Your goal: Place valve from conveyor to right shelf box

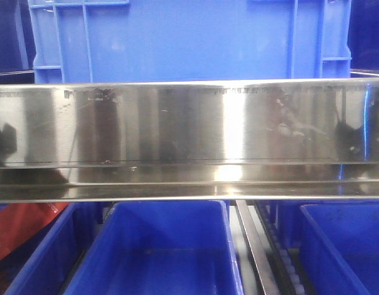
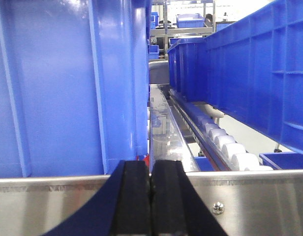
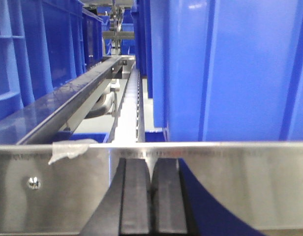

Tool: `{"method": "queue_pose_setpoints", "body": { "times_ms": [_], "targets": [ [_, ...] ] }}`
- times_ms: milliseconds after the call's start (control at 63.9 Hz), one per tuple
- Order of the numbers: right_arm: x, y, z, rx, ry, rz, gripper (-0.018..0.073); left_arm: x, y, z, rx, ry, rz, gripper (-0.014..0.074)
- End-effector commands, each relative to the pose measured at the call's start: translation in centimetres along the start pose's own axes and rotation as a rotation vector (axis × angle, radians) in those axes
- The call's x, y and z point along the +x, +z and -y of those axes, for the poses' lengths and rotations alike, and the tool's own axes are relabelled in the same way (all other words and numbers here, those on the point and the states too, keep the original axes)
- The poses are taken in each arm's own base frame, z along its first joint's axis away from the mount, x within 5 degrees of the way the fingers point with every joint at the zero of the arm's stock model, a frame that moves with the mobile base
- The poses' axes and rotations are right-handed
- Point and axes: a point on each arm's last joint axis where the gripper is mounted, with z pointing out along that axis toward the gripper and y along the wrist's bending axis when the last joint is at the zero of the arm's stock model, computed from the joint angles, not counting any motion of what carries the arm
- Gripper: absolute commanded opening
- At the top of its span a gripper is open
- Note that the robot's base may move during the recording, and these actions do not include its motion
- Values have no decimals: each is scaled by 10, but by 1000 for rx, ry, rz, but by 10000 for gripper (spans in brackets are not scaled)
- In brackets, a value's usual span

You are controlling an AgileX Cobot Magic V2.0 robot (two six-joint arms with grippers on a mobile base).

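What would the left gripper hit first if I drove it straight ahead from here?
Probably the brushed steel rail right in front of the shut left gripper; behind it stands the tall blue plastic crate. Depth is hard to judge.

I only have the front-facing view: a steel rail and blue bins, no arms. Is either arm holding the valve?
Observer: No. The left wrist view shows the left gripper with its fingers pressed together and nothing between them.
Operator: And the right?
Observer: The right gripper is shut and empty too, facing a steel rail with a blue bin behind it.
Operator: Any valve or belt in sight?
Observer: Neither shows in any view. The left wrist view adds only a row of white rollers.
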Motion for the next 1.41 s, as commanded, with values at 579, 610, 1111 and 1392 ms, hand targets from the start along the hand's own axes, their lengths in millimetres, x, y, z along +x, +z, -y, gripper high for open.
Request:
{"method": "queue_pose_setpoints", "body": {
  "times_ms": [579, 610, 1111, 1392],
  "targets": [
    [-6, 0, 1, 11, -26, 69, -155, -2, 0, 0, -4, -11, 23, -111],
    [-6, 0, 1, 11, -26, 69, -155, -2, 0, 0, -4, -11, 23, -111],
    [-6, 0, 1, 11, -26, 69, -155, -2, 0, 0, -4, -11, 23, -111],
    [-6, 0, 1, 11, -26, 69, -155, -2, 0, 0, -4, -11, 23, -111]
  ]
}}
